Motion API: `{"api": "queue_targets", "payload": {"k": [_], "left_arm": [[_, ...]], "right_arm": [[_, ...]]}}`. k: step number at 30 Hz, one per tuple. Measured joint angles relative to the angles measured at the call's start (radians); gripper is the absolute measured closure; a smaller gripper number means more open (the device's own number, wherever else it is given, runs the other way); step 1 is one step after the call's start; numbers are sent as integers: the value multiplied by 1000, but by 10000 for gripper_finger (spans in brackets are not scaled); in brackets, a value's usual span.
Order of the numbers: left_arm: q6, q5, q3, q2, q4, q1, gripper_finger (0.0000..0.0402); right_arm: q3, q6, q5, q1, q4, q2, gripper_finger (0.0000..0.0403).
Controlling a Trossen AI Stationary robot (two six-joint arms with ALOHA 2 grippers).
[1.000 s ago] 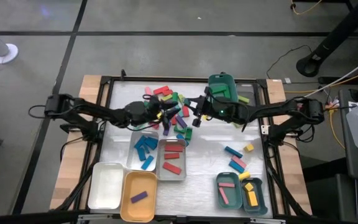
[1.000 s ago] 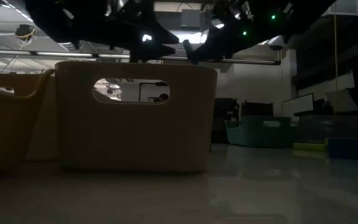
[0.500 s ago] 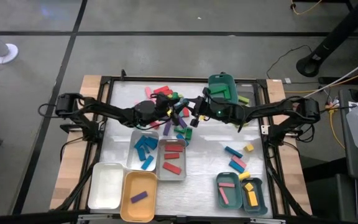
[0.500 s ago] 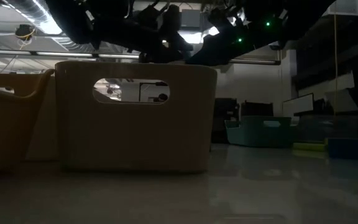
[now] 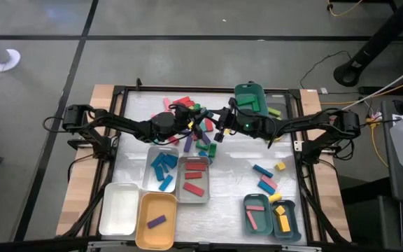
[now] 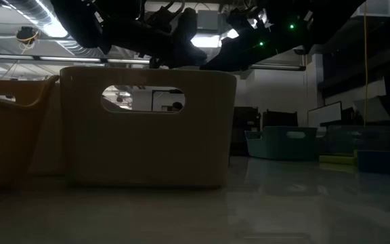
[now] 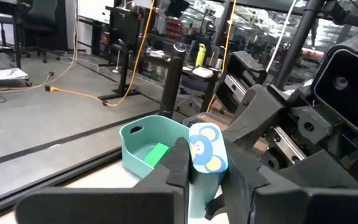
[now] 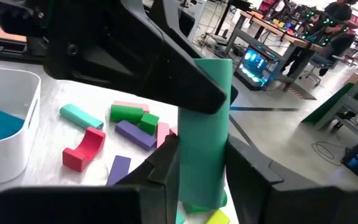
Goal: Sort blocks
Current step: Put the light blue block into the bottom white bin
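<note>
Along the table's near edge stand the sorting trays: an empty white plastic tray (image 5: 112, 210) at the left corner, an orange tray (image 5: 161, 206) holding one purple block (image 5: 156, 221), and two teal trays (image 5: 246, 204) towards the right corner with pink and yellow bars. Just behind, two grey trays hold the blue blocks (image 5: 162, 168) and the red blocks (image 5: 195, 178). Past them, the loose pile of coloured bar blocks (image 5: 199, 138) lies around the table's middle, and both arms meet over it. The left gripper (image 5: 189, 124) is closed on a pale blue block printed with a cartoon animal (image 7: 207, 149); the right gripper (image 5: 219, 131) clamps the same block (image 8: 204, 124). I judge the step to be a handover, so one gripper next needs to let go and the other arm carry the block to a matching tray. The wrist views show the held block best; the high view shows part of it between the gripper tips, and the low view gives mostly tray walls. At the far edge sits a deep teal bin (image 5: 248, 91) with a green block (image 7: 156, 154)
</note>
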Motion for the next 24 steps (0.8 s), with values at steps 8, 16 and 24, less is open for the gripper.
{"api": "queue_targets", "payload": {"k": [8,16,24], "left_arm": [[80,15,0,-41,-9,0,359],[137,7,0,-317,-338,-21,359],[-132,289,0,-694,-986,-131,357]], "right_arm": [[0,4,1,2,-17,0,224],[1,58,4,2,-111,-2,150],[1,159,-16,1,-217,6,156]]}}
